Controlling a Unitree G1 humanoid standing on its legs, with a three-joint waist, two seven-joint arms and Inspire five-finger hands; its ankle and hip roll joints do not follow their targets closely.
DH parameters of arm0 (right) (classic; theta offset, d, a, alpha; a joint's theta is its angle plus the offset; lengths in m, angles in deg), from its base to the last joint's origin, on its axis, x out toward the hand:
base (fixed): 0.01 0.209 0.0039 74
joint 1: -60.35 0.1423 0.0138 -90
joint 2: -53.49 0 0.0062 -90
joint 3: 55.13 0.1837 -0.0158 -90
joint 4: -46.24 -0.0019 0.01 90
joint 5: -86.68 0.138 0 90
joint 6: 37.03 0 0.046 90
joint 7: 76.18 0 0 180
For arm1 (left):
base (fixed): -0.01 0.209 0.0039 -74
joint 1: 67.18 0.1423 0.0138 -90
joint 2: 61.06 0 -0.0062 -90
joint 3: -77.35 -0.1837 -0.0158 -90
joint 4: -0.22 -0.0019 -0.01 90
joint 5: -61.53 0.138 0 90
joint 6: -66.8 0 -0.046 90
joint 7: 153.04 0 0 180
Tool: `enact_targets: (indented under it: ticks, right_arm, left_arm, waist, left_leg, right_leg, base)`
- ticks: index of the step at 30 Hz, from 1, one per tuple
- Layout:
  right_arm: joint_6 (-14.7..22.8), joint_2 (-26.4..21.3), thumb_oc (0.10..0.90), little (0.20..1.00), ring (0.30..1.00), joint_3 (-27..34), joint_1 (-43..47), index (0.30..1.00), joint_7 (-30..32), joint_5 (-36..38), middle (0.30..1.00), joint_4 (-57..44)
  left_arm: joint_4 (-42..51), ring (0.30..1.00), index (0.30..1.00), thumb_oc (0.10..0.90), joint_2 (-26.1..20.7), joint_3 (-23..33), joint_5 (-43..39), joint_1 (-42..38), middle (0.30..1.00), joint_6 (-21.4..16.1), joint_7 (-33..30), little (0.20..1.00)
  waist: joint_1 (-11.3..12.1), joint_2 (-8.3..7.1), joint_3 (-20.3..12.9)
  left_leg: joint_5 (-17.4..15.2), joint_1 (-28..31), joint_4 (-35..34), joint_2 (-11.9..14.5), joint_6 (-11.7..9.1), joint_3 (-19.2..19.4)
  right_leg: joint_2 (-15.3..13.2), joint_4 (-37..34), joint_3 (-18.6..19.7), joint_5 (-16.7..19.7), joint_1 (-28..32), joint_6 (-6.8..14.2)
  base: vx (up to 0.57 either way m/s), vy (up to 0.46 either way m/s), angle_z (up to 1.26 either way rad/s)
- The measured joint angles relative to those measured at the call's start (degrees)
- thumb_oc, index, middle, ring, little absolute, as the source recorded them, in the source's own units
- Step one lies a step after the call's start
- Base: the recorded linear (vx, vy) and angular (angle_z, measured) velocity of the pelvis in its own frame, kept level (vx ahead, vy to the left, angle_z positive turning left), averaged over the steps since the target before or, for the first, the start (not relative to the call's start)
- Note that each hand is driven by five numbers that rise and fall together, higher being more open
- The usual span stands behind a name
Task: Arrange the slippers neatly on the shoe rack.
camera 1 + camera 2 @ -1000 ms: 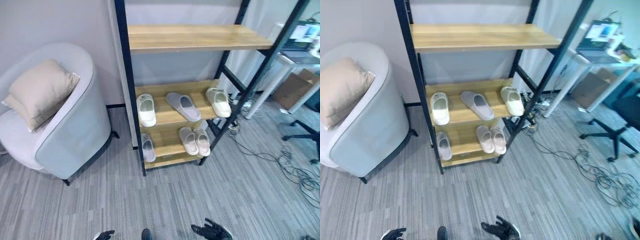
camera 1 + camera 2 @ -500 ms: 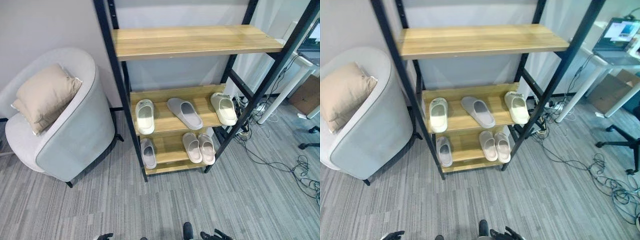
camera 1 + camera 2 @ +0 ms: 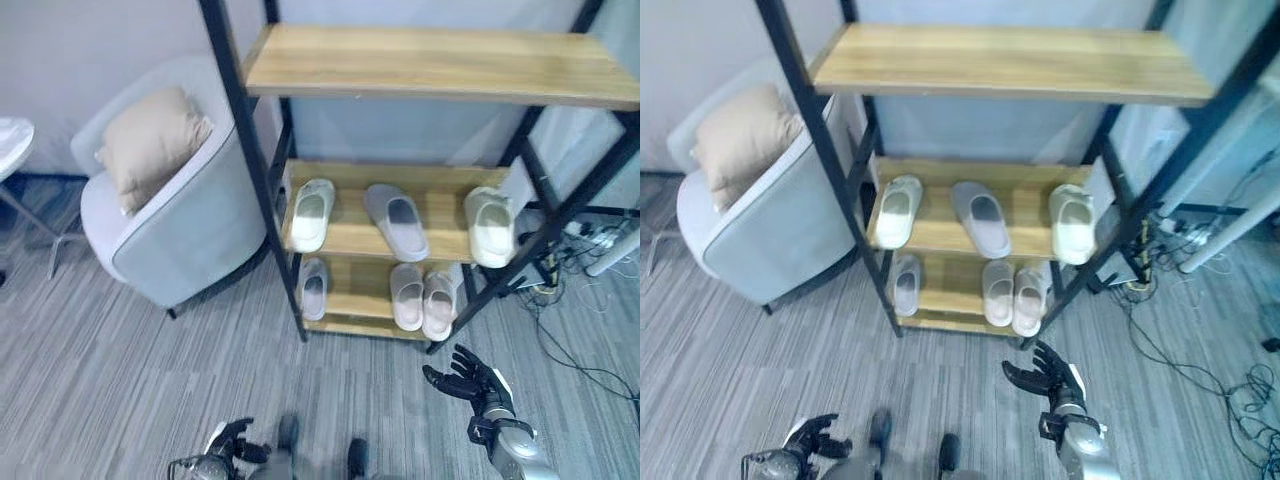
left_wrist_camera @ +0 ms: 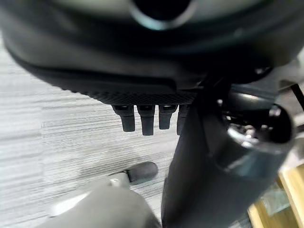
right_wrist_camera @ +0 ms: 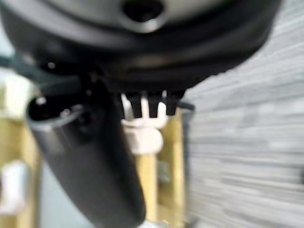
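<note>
Meanwhile, the whole picture had shifted since half a second earlier, so the camera had moved and the shoe rack (image 3: 290, 190) itself had not. The right robot hand (image 3: 466, 378) had risen from the bottom edge and now hovered before the lower shelf (image 3: 362, 308), fingers spread and holding nothing. The left robot hand (image 3: 232, 440) hung low near the floor, its fingers spread, as far as the view allowed. No slipper had moved: the cream slipper (image 3: 311, 213), the grey slipper (image 3: 396, 220) lying askew and another cream slipper (image 3: 491, 225) lay on the middle shelf, while a single grey slipper (image 3: 313, 287) and a touching pair (image 3: 421, 296) lay below. Arranging probably had only started.
</note>
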Motion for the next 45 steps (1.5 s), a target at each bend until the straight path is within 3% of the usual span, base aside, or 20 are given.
enact_targets:
  ticks: [3,5,7,12,20,27,32,37,42,45]
  right_arm:
    - [-0.41,0.23,0.8,0.9,0.9,0.33,-1.48,0.9,0.59,-0.59,0.9,-1.67]
    - [-0.32,0.58,0.8,0.9,0.9,0.19,-3.36,0.9,0.53,-0.68,0.9,-3.93]
    - [-0.29,1.27,0.8,0.9,0.9,0.12,-5.15,0.9,0.0,-0.68,0.9,-5.64]
    - [-0.39,2.73,0.8,0.9,0.9,-1.44,-5.68,0.9,-1.64,-0.56,0.9,-10.19]
    - [-0.5,1.1,0.8,0.9,0.9,-7.99,-3.3,0.9,-5.71,-1.26,0.9,-17.82]
    - [-0.89,-6.27,0.8,0.9,0.9,-12.71,-4.86,0.9,-10.24,-1.33,0.9,-33.15]
    - [1.36,-6.45,0.8,0.9,0.9,-7.69,-4.78,0.9,-10.4,-1.65,0.9,-43.55]
    - [2.09,-6.38,0.8,0.9,0.9,-0.02,-0.89,0.9,-2.47,-6.42,0.9,-41.43]
    - [4.42,-7.14,0.8,0.9,0.9,8.41,4.63,0.9,8.3,-12.24,0.9,-32.14]
    - [4.98,-8.05,0.8,0.9,0.9,9.21,8.99,0.9,11.73,-12.87,0.9,-21.06]
  left_arm:
    - [-0.5,0.9,0.9,0.8,0.03,0.66,2.65,1.19,0.9,0.04,0.08,0.9]
    - [-0.58,0.9,0.9,0.8,-0.09,2.17,3.14,1.98,0.9,0.5,0.06,0.9]
    - [-0.5,0.9,0.9,0.8,-0.59,2.32,3.2,2.46,0.9,1.03,0.09,0.9]
    - [-0.04,0.9,0.9,0.8,-1.75,1.93,3.24,4.22,0.9,1.44,0.04,0.9]
    - [2.71,0.9,0.9,0.8,-2.53,1.31,4.32,5.61,0.9,1.1,0.23,0.9]
    - [2.15,0.9,0.9,0.8,-3.67,1.74,6.17,6.86,0.9,0.98,0.45,0.9]
    - [1.94,0.9,0.9,0.8,-4.08,2.04,7.49,8.29,0.9,1.0,0.45,0.9]
    - [1.8,0.9,0.9,0.8,-3.75,2.08,7.46,8.29,0.9,0.96,0.42,0.9]
    - [1.92,0.9,0.9,0.8,-3.64,1.74,7.49,8.58,0.9,1.01,0.36,0.9]
    - [1.77,0.9,0.9,0.8,-3.65,1.3,7.51,8.38,0.9,1.04,0.27,0.9]
  waist:
    - [-1.78,0.79,-0.4]
    - [-1.96,0.67,-0.65]
    - [-2.08,-0.55,-1.78]
    - [-1.85,-1.22,-2.93]
    - [-0.78,-2.52,-4.56]
    - [-0.12,-4.41,-6.99]
    - [0.41,-5.47,-8.03]
    - [1.72,-5.39,-8.08]
    - [3.01,-5.3,-8.15]
    - [3.23,-5.4,-8.07]
  left_leg:
    - [2.0,2.71,-0.08,-0.6,1.6,0.98]
    - [5.75,4.0,-0.12,-1.48,5.6,1.57]
    - [5.1,4.22,0.02,-3.25,6.52,1.77]
    - [4.33,5.36,0.07,-5.05,8.61,1.96]
    - [3.72,5.3,-0.23,-5.27,8.13,1.78]
    - [3.97,4.22,-0.24,-5.09,7.82,1.3]
    - [3.89,4.04,-0.23,-5.23,7.94,1.4]
    - [3.95,3.99,-0.21,-5.27,7.85,1.34]
    - [4.38,3.05,-0.01,-5.31,7.68,0.03]
    - [4.58,2.6,0.03,-5.23,7.55,-0.63]
  right_leg:
    - [-1.04,0.02,1.55,-0.75,1.34,2.15]
    - [-1.62,0.01,2.89,-1.05,2.46,3.94]
    - [-3.32,0.02,3.15,-1.71,2.68,5.15]
    - [-5.18,0.44,3.19,-1.73,3.78,6.4]
    - [-5.48,0.42,3.28,-2.47,3.88,7.28]
    - [-5.25,0.03,3.11,-2.84,3.04,6.74]
    - [-5.43,0.03,3.2,-2.6,2.84,7.08]
    - [-5.43,0.03,3.13,-2.59,2.81,7.11]
    - [-5.2,0.03,1.85,-2.69,2.43,7.24]
    - [-4.98,0.03,1.3,-2.74,2.23,7.28]
  base:
    - [0.14,0.151,-0.36]
    - [0.08,0.1,-0.34]
    - [0.09,0.116,-0.03]
    - [0.06,0.092,0.04]
    - [0.05,0.07,0.01]
    - [0.05,0.028,0.03]
    - [0.05,0.022,-0.01]
    - [0.01,0.003,0.0]
    - [0.01,-0.003,0.12]
    - [0.01,0.006,0.12]
